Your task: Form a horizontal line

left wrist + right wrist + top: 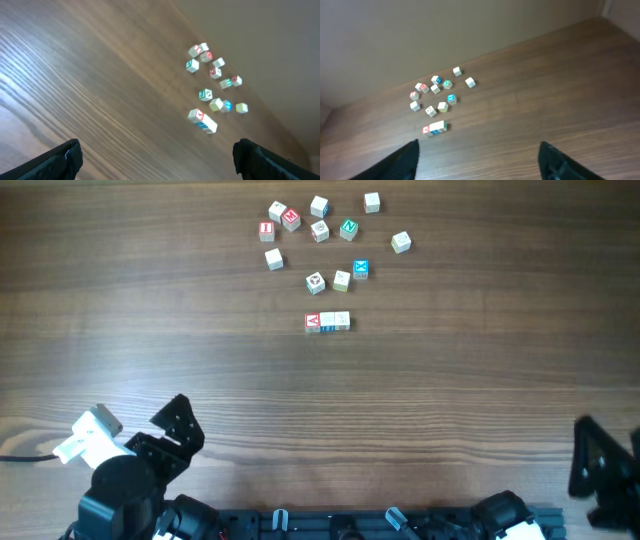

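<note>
Tabletop (450, 390) spreads broad before the horizontal line (327, 322); loose cubes (341, 280) beyond.

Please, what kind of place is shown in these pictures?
Probably a robotics test bench, not a home: a left arm and a right arm at the edge of a wood-grain table, small letter cubes scattered on it, and a plain wall behind.

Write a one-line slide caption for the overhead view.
Three-cube horizontal line lies apart from loose letter cubes on wooden table.
</note>
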You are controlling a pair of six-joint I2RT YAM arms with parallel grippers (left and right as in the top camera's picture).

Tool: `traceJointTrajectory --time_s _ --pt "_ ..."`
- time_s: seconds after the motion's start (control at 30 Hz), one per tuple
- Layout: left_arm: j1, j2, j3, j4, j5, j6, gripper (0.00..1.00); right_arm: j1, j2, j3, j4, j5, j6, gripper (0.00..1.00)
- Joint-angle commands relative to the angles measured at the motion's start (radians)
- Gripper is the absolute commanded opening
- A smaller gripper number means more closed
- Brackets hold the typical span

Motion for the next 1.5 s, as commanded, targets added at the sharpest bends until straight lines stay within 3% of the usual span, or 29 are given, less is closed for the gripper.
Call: traceJointTrajectory --time_s 0.0,0.03,0.07,0.87,1.0,1.17,1.27,1.47 --pt "-0.005 -0.004 -0.005 -0.022 0.009 0.005 1.00 0.002 -0.027 0.001 -0.038 0.031 0.061 0.83" --pt "-0.005 -0.004 -0.005 -0.027 0.009 0.005 1.00 0.002 -0.027 0.001 -0.051 0.032 0.062 0.98" --pt "-0.005 -0.004 -0.005 -0.031 0.009 0.005 1.00 0.002 -0.026 0.001 -0.061 0.031 0.062 1.00" --pt "-0.005 -0.004 -0.005 -0.031 0.009 0.005 1.00 0.002 -0.027 0.001 -0.102 0.035 0.068 1.00" --pt "-0.005 -0.005 -0.005 -0.031 0.009 0.005 1.00 -0.048 -0.042 -0.003 -0.105 0.043 -0.013 1.00" --pt "-0.005 -0.004 -0.005 -0.031 0.009 0.005 1.00 -0.187 -0.131 -0.154 0.171 -0.021 -0.199 1.00" --pt "-0.005 -0.004 -0.005 -0.031 0.009 0.005 1.00 -0.254 -0.294 -0.455 0.542 -0.148 -0.331 1.00" --pt "-0.005 -0.004 -0.005 -0.031 0.009 0.005 1.00 -0.354 -0.520 -0.960 1.091 -0.288 -0.332 1.00"
